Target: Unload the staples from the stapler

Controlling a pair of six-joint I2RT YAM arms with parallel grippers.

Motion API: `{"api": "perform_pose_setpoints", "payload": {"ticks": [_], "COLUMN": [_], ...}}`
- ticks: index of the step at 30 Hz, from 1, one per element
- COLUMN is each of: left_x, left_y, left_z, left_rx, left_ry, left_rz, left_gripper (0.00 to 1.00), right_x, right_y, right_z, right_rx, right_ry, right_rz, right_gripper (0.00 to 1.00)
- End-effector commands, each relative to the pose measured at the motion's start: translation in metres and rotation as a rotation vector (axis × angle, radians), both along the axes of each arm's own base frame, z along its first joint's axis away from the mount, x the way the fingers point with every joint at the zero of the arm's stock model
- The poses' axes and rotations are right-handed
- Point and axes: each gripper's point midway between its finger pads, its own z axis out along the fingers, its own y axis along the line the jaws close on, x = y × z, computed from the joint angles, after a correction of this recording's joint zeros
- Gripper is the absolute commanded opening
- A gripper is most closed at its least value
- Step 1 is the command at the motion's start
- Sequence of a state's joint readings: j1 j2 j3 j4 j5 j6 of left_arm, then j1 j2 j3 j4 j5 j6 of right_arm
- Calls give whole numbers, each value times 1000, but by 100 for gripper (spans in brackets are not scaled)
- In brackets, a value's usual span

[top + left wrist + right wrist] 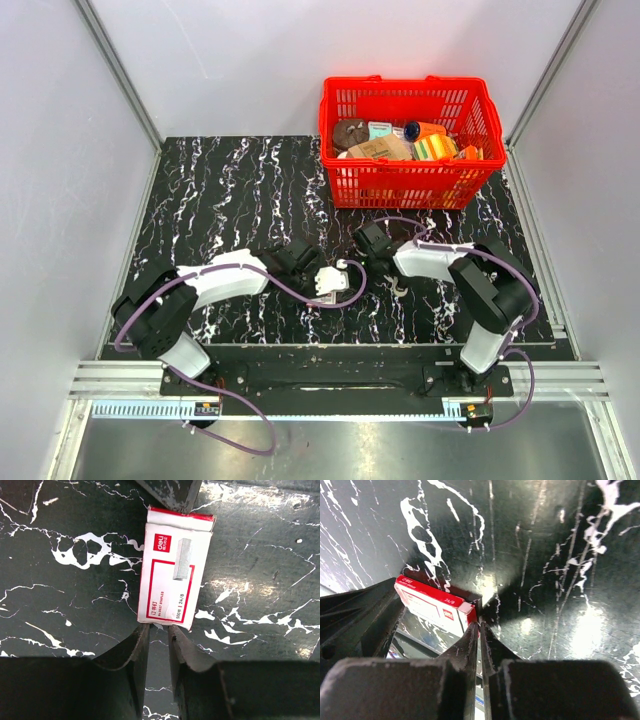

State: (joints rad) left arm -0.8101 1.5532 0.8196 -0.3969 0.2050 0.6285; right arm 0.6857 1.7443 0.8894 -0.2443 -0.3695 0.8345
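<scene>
A white and red staple box (172, 575) is held between my two grippers over the black marbled table (60, 555). It also shows in the top view (331, 282) and the right wrist view (432, 605). My left gripper (160, 630) has its jaws nearly closed, pinching a small flap at the box's near edge. My right gripper (479, 625) is shut, its tips at the box's red end flap. From above, the left gripper (312, 275) and the right gripper (355, 262) meet at the box. I see no stapler that I can recognise.
A red basket (400, 85) with several items stands at the back right. A small dark and silver thing (399, 288) lies under the right arm; I cannot tell what it is. The right gripper's dark fingers (170, 492) enter the left wrist view at the top.
</scene>
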Motion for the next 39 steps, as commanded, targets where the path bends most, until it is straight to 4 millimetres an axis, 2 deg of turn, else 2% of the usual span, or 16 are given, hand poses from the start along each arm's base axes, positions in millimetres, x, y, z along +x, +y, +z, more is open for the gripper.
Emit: {"api": "perform_pose_setpoints", "payload": {"ticks": [1,8,12,13,14,16,18,20,23,25,27,29,30,31,32,39], "left_x": [6,4,8,12,16,24,39,51,56,53,45,29,23,19,16,15], "left_y": [-14,-14,-6,0,6,22,39,60,92,110,128,140,148,153,159,192], "left_z": [12,16,28,32,38,55,88,126,186,208,209,195,189,184,183,203], "left_rx": [-44,-53,-54,-57,-58,-73,-123,-165,-253,-291,-291,-264,-256,-262,-268,-338], "left_ry": [-13,-7,-16,-22,-31,-43,-77,-146,-258,-320,-355,-349,-350,-349,-354,-453], "left_rz": [-2,3,37,58,77,134,207,277,388,472,583,607,641,676,714,911], "left_gripper": [26,26,33,41,56,99,99,99,99,99,99,99,99,99,99,99], "right_x": [4,1,3,4,5,7,11,20,34,45,54,58,59,59,61,59], "right_y": [19,14,-1,-6,-11,-16,-19,-20,-26,-30,-36,-39,-40,-42,-44,-48], "right_z": [15,19,26,30,33,45,61,81,115,136,156,178,186,192,197,231], "right_rx": [31,11,-60,-75,-92,-100,-93,-85,-68,-46,-30,-24,-24,-26,-41,-3], "right_ry": [-26,-31,-80,-92,-111,-151,-206,-274,-416,-531,-642,-720,-744,-754,-767,-841], "right_rz": [41,37,42,36,37,38,38,23,-6,-41,-69,-56,-49,-55,-58,-63], "right_gripper": [10,10,20,24,29,37,43,43,45,47,51,59,71,88,99,99]}}
